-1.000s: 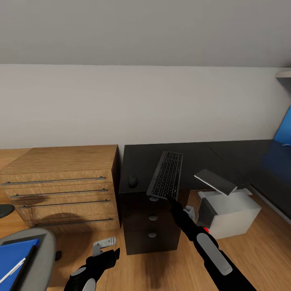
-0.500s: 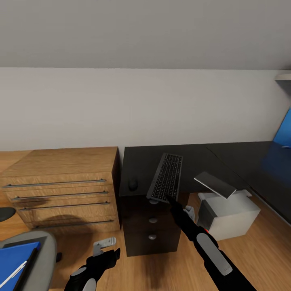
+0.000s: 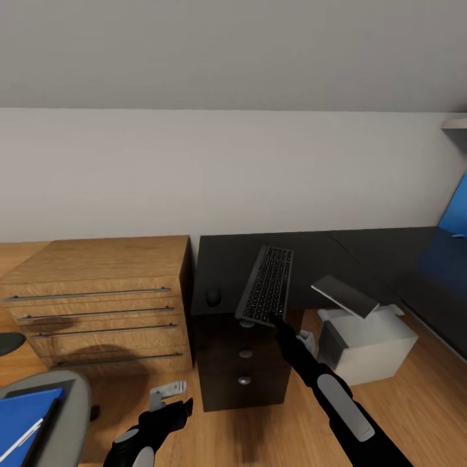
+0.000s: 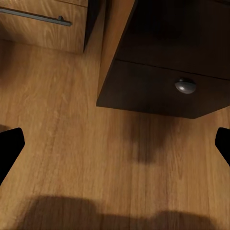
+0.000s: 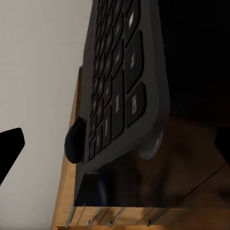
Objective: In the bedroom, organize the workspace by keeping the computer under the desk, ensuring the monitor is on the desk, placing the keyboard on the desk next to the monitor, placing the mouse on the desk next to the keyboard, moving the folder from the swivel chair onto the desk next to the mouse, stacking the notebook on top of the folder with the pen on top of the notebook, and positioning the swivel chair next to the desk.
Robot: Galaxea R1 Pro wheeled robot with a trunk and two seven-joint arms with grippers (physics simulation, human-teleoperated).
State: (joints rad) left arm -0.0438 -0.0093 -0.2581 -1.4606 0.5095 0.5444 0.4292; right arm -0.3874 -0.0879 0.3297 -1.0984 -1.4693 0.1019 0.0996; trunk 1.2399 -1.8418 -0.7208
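The black keyboard [image 3: 266, 284] lies on the dark desk [image 3: 226, 258] with its near end hanging over the front edge. A dark mouse [image 3: 213, 296] sits on the desk to its left. My right gripper [image 3: 274, 321] is open at that overhanging end; in the right wrist view the keyboard [image 5: 125, 81] fills the space ahead of the spread fingers [image 5: 9, 148]. My left gripper [image 3: 170, 414] hangs open low over the floor. The blue folder [image 3: 24, 416] with a white pen lies on the grey swivel chair [image 3: 68, 402]. The grey computer [image 3: 366, 340] stands under the desk. The monitor's blue edge [image 3: 457, 211] shows far right.
A wooden chest of drawers [image 3: 97, 295] stands against the desk's left side. The desk's dark drawer unit [image 3: 243, 363] with round knobs is right in front of me, also in the left wrist view [image 4: 167, 81]. A grey flat slab [image 3: 345, 293] tilts above the computer. A small grey piece [image 3: 167, 390] above the floor is part of my left gripper.
The head camera shifted slightly a second ago, moving the whole picture. My right forearm has turned a little at the keyboard's near end. The keyboard, mouse and left arm stay put.
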